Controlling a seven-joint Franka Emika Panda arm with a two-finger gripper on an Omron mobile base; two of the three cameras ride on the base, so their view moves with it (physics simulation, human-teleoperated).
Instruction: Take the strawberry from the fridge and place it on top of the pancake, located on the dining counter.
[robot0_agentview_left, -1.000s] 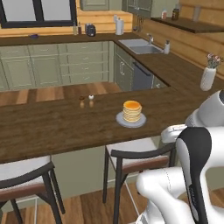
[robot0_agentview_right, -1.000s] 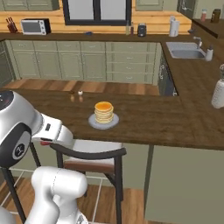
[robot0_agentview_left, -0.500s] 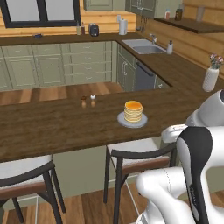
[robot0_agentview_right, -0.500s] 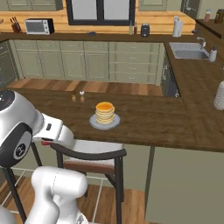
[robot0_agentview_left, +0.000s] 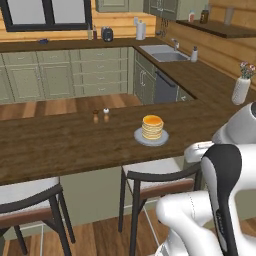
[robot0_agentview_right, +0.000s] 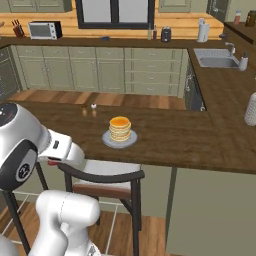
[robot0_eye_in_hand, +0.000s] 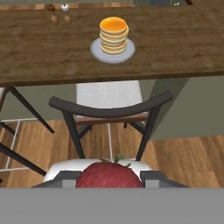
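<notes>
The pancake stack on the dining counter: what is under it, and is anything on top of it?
Under the pancake stack lies a grey plate; its centre is covered. Nothing is on top. The strawberry is at the gripper.

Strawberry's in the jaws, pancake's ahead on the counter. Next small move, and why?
Probably raise and extend the hand toward the pancake. The strawberry sits held between the jaws, low before the stool, below the counter top, with the stack further ahead on its plate.
</notes>
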